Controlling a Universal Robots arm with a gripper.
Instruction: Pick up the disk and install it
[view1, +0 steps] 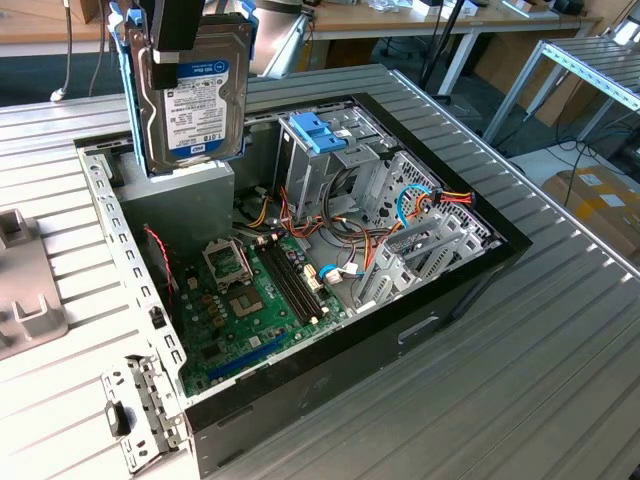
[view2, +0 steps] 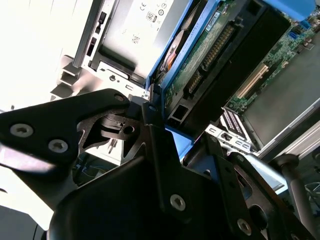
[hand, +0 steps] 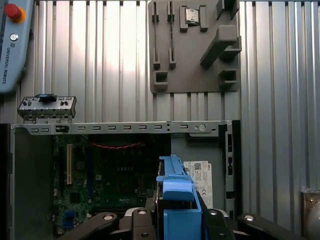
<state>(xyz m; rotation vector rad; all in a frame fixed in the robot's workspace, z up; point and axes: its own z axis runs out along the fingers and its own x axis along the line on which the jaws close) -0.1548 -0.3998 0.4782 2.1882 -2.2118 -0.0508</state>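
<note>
The gripper (view1: 182, 38) hung at the far corner of the open computer case (view1: 420, 330), pointing straight down and clamped on the top edge of the disk (view1: 197, 105). In the first wrist view its black fingers (hand: 141, 220) pressed in from both sides on the disk's light-blue rail (hand: 177, 200). The disk stood upright on edge, label toward the exterior camera. It was over the grey power-supply box (view1: 185, 200) in that corner of the case and well apart from the drive cage with the blue tab (view1: 318, 130).

The arm above the gripper was cut off by the exterior view's upper edge. Whether the disk's lower edge touched the power-supply box could not be told. In the second wrist view the dark linkage (view2: 65, 125) covered much of the scene, with the disk's circuit-board side (view2: 200, 65) showing beyond it. In the first wrist view the disk hid part of the box's white sticker (hand: 202, 175). Beyond the case lay a grey fixture plate (hand: 192, 75) and a teach pendant (hand: 12, 45), the pendant cut off at the edge.
</note>
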